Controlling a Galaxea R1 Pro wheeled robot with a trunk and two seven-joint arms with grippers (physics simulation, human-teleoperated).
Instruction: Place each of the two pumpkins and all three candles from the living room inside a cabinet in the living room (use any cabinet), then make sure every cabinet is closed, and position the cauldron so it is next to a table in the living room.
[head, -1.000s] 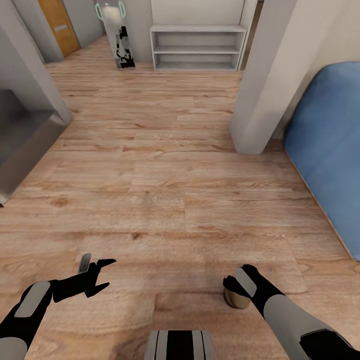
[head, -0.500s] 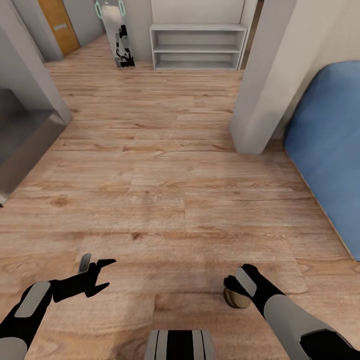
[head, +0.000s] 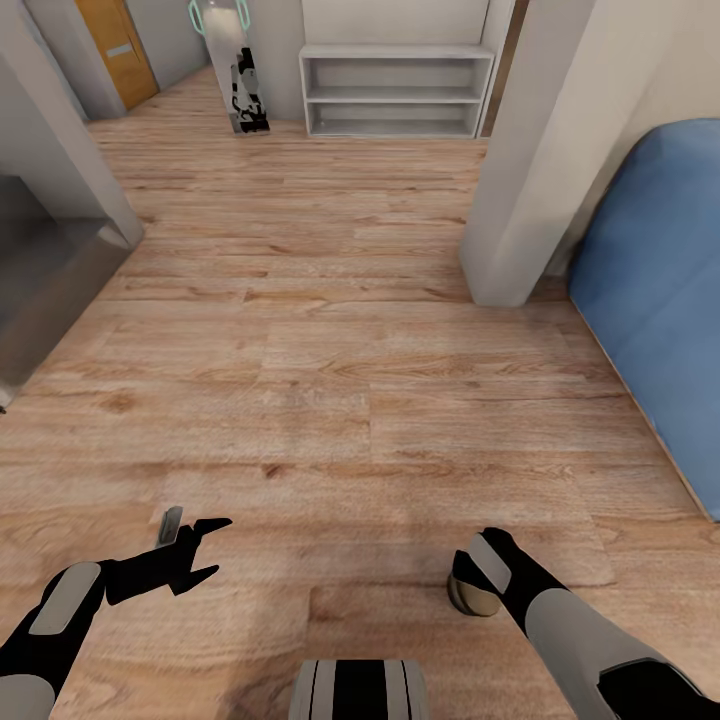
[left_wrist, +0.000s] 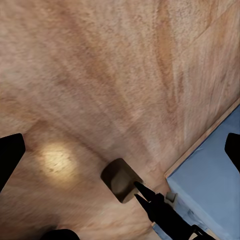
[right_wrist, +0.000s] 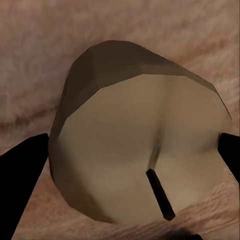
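Note:
One candle (head: 466, 594), a stubby beige-tan cylinder, hangs just above the wood floor with my right gripper (head: 472, 582) shut on it. The right wrist view shows the candle (right_wrist: 140, 155) close up, wick end facing the camera, with a dark finger on either side. My left gripper (head: 207, 549) is open and holds nothing, low over the floor at the left. In the left wrist view the candle (left_wrist: 119, 179) sits at the tips of the right fingers (left_wrist: 152, 202). The pumpkins, the cabinet and the cauldron are out of view.
Wood floor stretches ahead. A grey open shelf unit (head: 396, 92) stands at the far wall. A pale pillar (head: 535, 160) rises at the right, with a blue cushioned surface (head: 660, 300) beyond it. A grey counter block (head: 45, 270) is at the left, an orange door (head: 115, 45) far left.
The whole picture has shifted a little, so the camera has moved. Both arms keep the same pose, and the candle stays in the right gripper.

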